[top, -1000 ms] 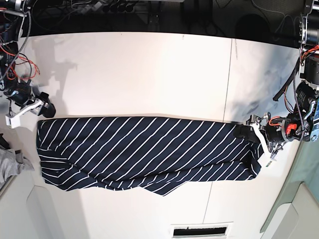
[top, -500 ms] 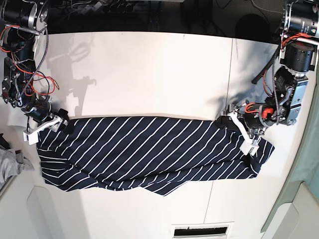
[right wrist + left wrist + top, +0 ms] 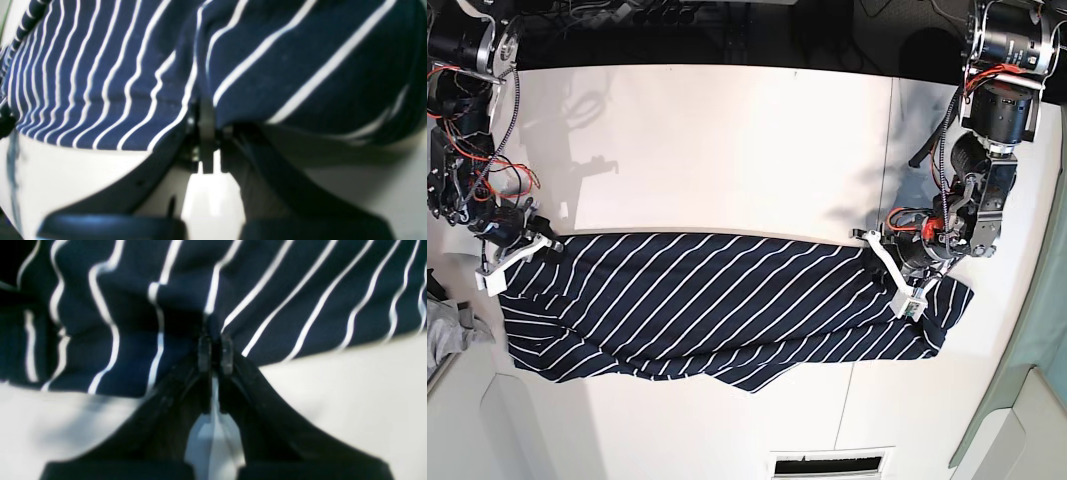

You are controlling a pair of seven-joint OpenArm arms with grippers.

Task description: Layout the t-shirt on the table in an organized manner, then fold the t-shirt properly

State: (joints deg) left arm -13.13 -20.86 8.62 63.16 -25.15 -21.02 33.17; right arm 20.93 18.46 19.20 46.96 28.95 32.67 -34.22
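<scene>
right now the t-shirt (image 3: 717, 305) lies long and folded across the white table (image 3: 727, 140), and the left gripper (image 3: 215, 351) and the right gripper (image 3: 206, 128) are each pinched tight on its far edge, one at each end. if one arm pulls harder or only grabs the top layer, the shirt could slip out or bunch up. the table has lots of bare room behind the shirt, and a small grey cloth (image 3: 449, 330) sits off at the side.
</scene>
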